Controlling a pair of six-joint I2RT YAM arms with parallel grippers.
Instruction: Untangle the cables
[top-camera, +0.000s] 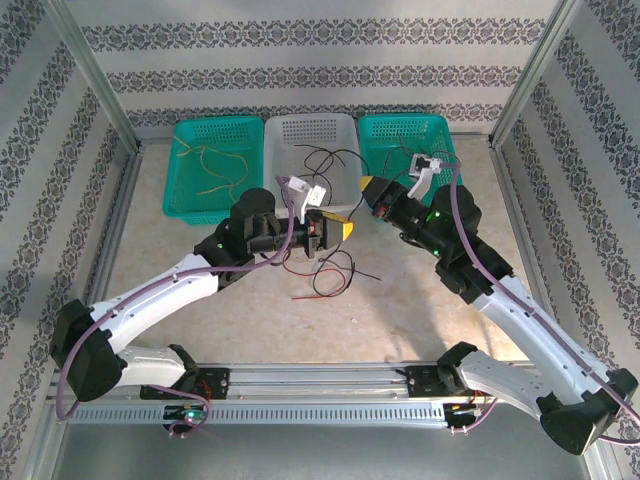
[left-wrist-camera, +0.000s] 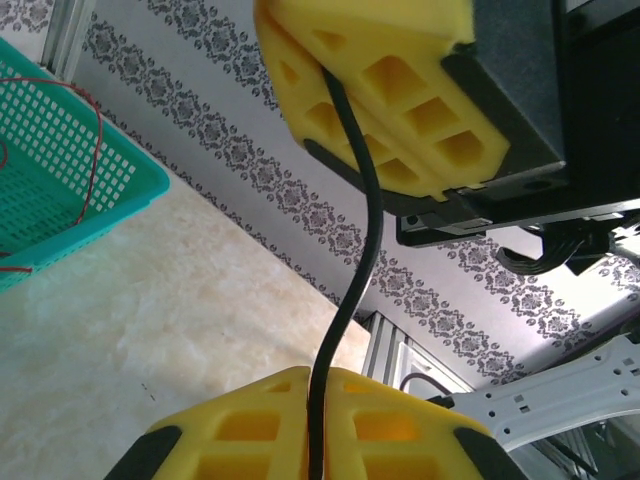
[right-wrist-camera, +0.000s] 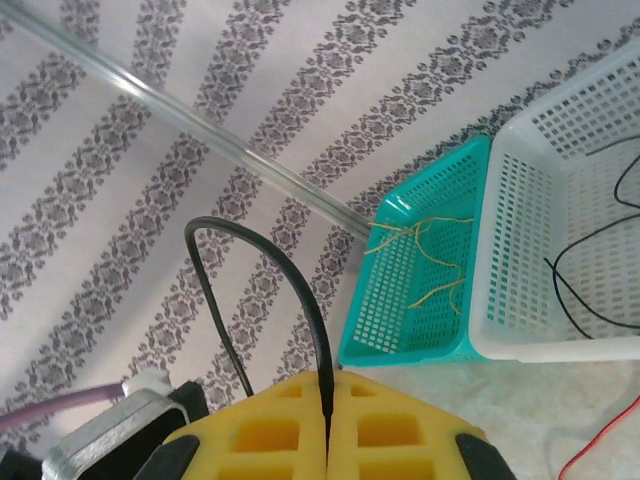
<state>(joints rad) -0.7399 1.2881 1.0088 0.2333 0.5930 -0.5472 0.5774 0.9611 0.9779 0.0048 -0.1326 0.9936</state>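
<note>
A black cable (left-wrist-camera: 362, 230) runs slack between my two grippers. In the left wrist view my left gripper (left-wrist-camera: 322, 375) is shut on its lower end, and the right gripper's yellow fingers (left-wrist-camera: 380, 90) pinch it above. From the right wrist, my right gripper (right-wrist-camera: 329, 378) is shut on the black cable (right-wrist-camera: 300, 290), which loops up and back down. From above, the left gripper (top-camera: 345, 230) and right gripper (top-camera: 368, 186) hang close together over mid-table. Loose red and black cables (top-camera: 325, 275) lie on the table below them.
Three baskets line the back wall: a teal basket (top-camera: 212, 165) holding yellow cables (right-wrist-camera: 430, 265), a white basket (top-camera: 312, 150) holding black cables (right-wrist-camera: 570, 290), and a teal basket (top-camera: 405, 140) with a red cable (left-wrist-camera: 95, 150) over its rim. Aluminium frame posts stand at both sides.
</note>
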